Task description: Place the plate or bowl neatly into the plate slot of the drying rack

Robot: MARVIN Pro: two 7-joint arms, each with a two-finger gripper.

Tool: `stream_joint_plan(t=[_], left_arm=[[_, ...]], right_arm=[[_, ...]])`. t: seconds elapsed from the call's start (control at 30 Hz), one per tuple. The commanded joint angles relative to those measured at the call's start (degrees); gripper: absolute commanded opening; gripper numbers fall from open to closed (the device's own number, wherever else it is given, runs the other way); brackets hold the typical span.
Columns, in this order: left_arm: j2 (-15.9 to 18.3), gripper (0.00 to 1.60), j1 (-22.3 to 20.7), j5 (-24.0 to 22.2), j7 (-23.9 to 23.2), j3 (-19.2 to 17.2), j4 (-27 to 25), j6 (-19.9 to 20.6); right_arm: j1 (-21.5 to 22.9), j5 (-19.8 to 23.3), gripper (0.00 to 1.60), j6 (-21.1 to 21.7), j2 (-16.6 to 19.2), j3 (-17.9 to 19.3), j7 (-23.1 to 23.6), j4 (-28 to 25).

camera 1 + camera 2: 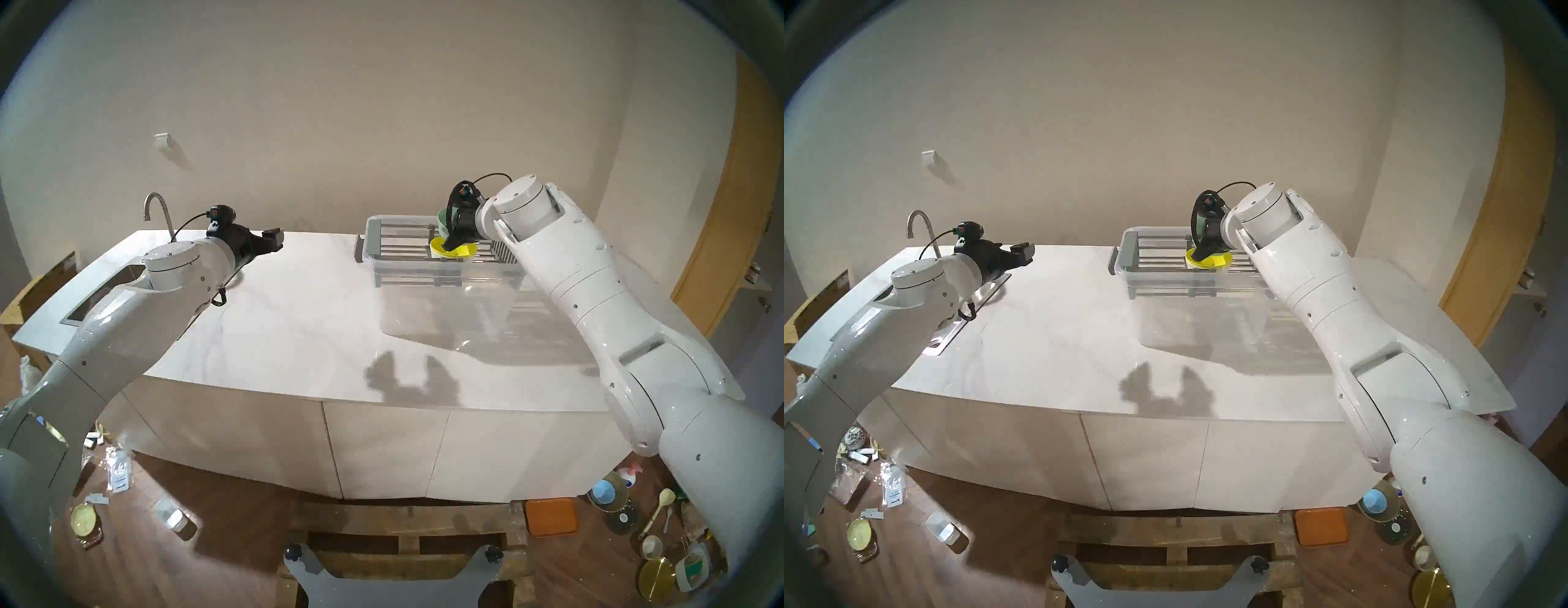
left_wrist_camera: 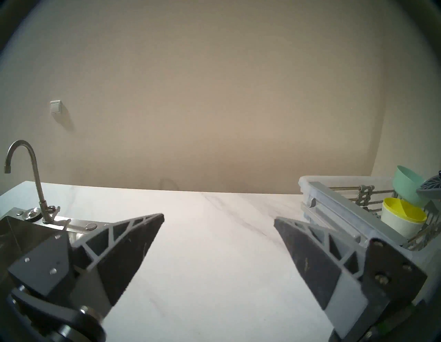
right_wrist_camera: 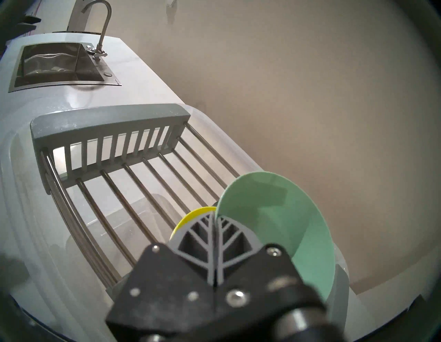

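right claw [image 3: 216,241] is pinching the green bowl's [image 3: 274,215] rim, tilted on edge above the rack rods [image 3: 143,186], right beside the yellow bowl [image 1: 452,251]; left claw [image 2: 218,224] just hangs spread open

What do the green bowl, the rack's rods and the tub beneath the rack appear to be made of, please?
Green bowl: probably plastic, with a matte, even mint colour and a thin rim.
Rods: apparently steel, shiny with bright glints.
Tub: clear plastic, since the counter shows through its walls.
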Motion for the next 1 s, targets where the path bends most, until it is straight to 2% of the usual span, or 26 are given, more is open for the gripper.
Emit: stream_joint_plan(t=[0.0,0.7,0.97], left_arm=[[0.1,1.6,-1.8,-0.1,-0.5,-1.1,-0.9,-0.4],[0.1,1.6,-1.8,-0.1,-0.4,-1.1,-0.9,-0.4],[0.1,1.6,-1.8,-0.1,-0.4,-1.1,-0.9,-0.4]], right_arm=[[1.6,-0.2,0.0,-0.4,-0.1,0.6,-0.8,-0.1],[3.3,-0.7,0.0,-2.8,-1.4,0.4,-0.8,4.4],[3.7,-0.7,0.0,-2.7,-1.6,0.5,-0.3,4.1]])
